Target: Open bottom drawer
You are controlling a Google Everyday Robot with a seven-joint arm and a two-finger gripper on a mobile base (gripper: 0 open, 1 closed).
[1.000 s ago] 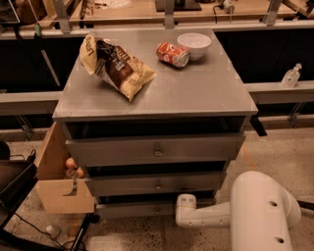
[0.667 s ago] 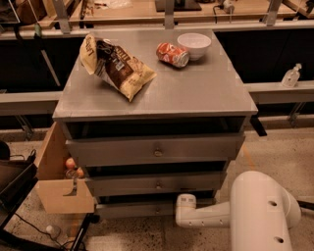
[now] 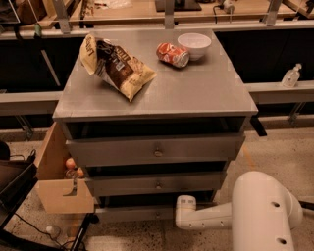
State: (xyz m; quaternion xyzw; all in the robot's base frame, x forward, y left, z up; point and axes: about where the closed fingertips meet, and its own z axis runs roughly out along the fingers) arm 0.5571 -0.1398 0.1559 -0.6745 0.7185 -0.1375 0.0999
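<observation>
A speckled floor [image 3: 279, 157] spreads under a dim workshop, with a long wooden table [image 3: 137, 11] running across the top of the frame and a small clear bottle [image 3: 291, 77] standing on a grey ledge at the right edge. In the middle stands a grey three-drawer cabinet [image 3: 211, 93]. On its flat top a crumpled brown and yellow chip bag [image 3: 117, 68] lies toward the upper left. A red can [image 3: 172, 54] lies on its side further back, just beside a white bowl [image 3: 194, 45]. Below the top come the tall top drawer [image 3: 117, 153] and the middle drawer [image 3: 122, 186], each with a small round knob at its centre and a dark gap above its front. The bottom drawer [image 3: 132, 214] is the slim grey strip in the lower centre of the frame, lowest of the three, close to the floor and pulled out a little beneath the middle one. At the lower left an open cardboard box [image 3: 66, 196] leans against the cabinet's side, with a couple of orange round fruits [image 3: 72, 165] showing at its upper edge. The robot's white arm [image 3: 265, 211] fills the lower right and reaches leftward. The pincer [image 3: 184, 212] at its end sits low in the centre of the frame, right at the bottom drawer's front and just right of its knob. Whether the pincer is open or closed, or touching the drawer, cannot be told from this view.
</observation>
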